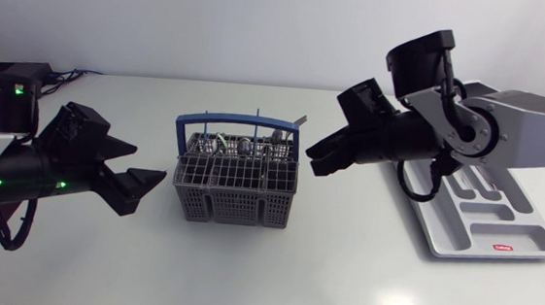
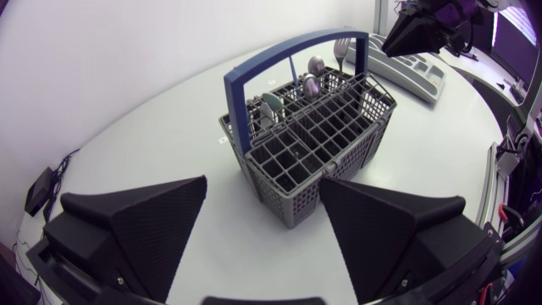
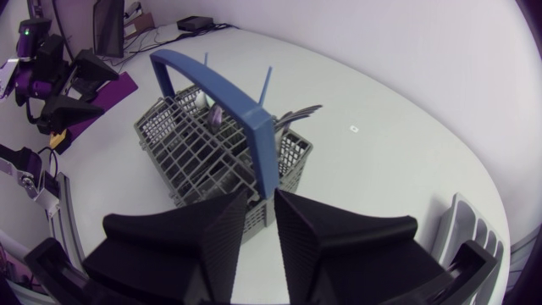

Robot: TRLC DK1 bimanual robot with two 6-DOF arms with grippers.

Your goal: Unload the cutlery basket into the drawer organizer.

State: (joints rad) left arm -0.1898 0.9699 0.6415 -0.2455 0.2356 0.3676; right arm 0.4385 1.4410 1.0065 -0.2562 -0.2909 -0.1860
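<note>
Black wedge fingers of the left gripper (image 2: 262,188) stand wide apart and hold nothing. They point at the near short end of the cutlery basket (image 2: 315,144) but do not touch it. From above, this gripper (image 1: 148,162) is just beside the basket's left side, and its arm comes in low from the left edge of the table.

The right gripper (image 3: 261,196) has its fingers drawn almost together, with only a thin slit between them, and nothing is grasped. It hangs near the right end of the basket (image 1: 236,184), a little above the rim, and its tips point toward the blue handle (image 3: 229,89). The silver-grey right arm (image 1: 509,118) passes over the drawer organizer (image 1: 501,221).

The basket is grey plastic mesh and stands upright near the middle of the white table (image 1: 243,277), between the two grippers. Its blue handle arches over the top. Cutlery is still inside, in the rear compartments: rounded spoon bowls (image 2: 312,83), a fork (image 2: 340,47) with the tines up, and two thin blue stems (image 3: 265,85). The front cells look empty, as far as I can see.

The organizer is a light grey tray lying flat at the right side of the table, well apart from the basket; I see no cutlery in the compartments that show
</note>
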